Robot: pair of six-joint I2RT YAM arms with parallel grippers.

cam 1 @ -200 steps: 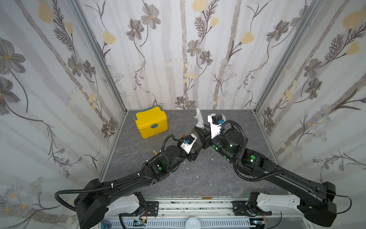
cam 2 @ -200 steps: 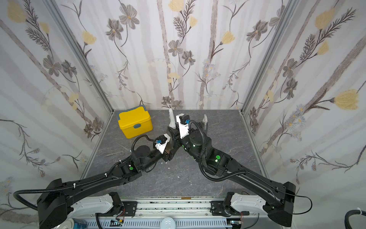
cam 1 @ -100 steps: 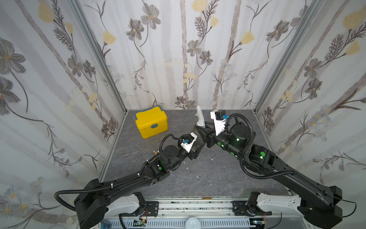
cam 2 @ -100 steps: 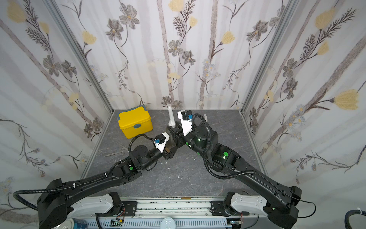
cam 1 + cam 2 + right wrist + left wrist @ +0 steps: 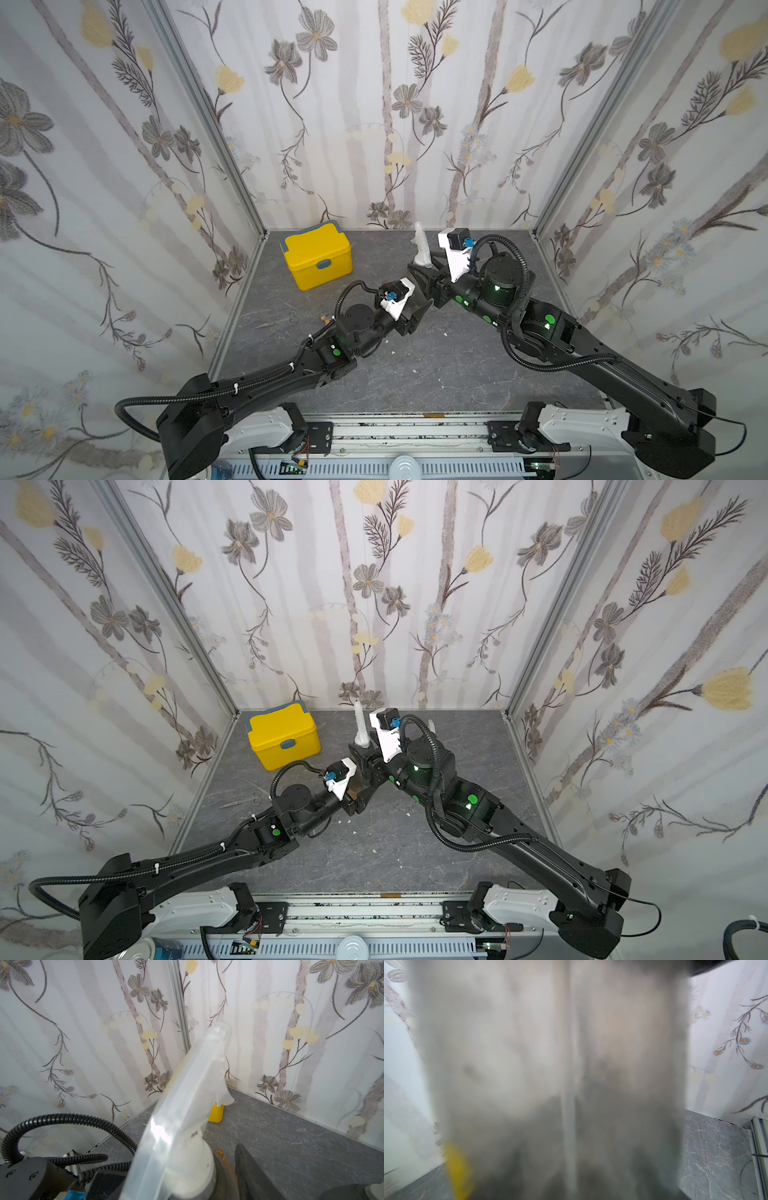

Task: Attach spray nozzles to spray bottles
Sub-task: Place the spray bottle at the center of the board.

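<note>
A clear-whitish spray nozzle (image 5: 187,1088) stands upright between the two grippers in both top views (image 5: 420,248) (image 5: 360,729). Its white collar (image 5: 188,1165) sits on the neck of a smoky grey spray bottle (image 5: 512,1064). That bottle fills the left wrist view as a blur, with the dip tube (image 5: 569,1118) inside it. My left gripper (image 5: 417,306) is shut on the bottle's body, which is partly hidden from above. My right gripper (image 5: 187,1174) is open around the collar. One dark finger (image 5: 249,1178) stands apart from the collar and the other is hidden.
A yellow lidded box (image 5: 318,259) stands at the back left. Small scissors (image 5: 282,318) and a small orange piece (image 5: 325,319) lie by the left arm. An amber bottle neck (image 5: 219,1153) shows just behind the collar. Walls close in on three sides.
The right gripper's jaws have spread away from the nozzle's collar, and the right arm's elbow has swung to the right. The nozzle stays upright on the bottle. The left arm has not moved.
</note>
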